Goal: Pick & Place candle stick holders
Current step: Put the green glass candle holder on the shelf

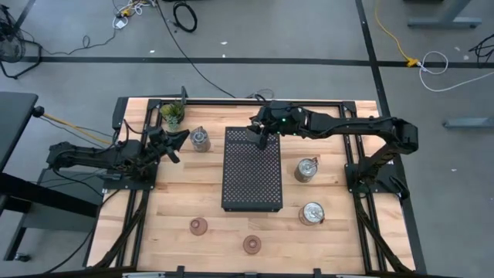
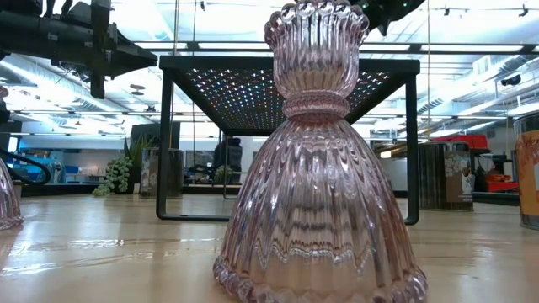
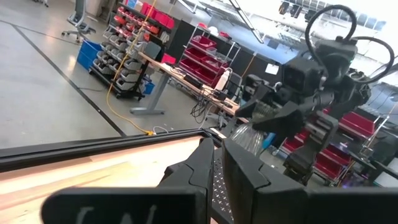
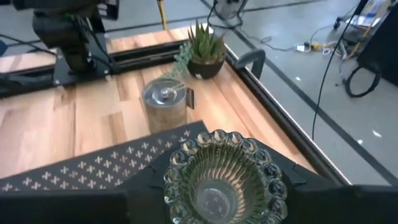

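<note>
Candle stick holders and cans lie spread over the wooden table (image 1: 177,202) around the black perforated tray (image 1: 252,174), and one pale green holder (image 4: 217,175) sits clamped in the right gripper (image 1: 262,137).

Largest first: the tray stands mid-table, and the right gripper hangs over its far end with its fingers closed on the green glass holder's sides, cup upward. The left gripper (image 1: 174,144) hovers near the far left, between the potted plant (image 1: 172,114) and a silvery can; its fingers are almost closed, gripping nothing. Two more silvery cans stand to the tray's right, one (image 1: 307,169) beside the tray's middle and one (image 1: 312,214) nearer the front edge. Two small pinkish-brown holders sit by the front edge, one (image 1: 199,225) left of the tray's near end and one (image 1: 252,245) before it.
</note>
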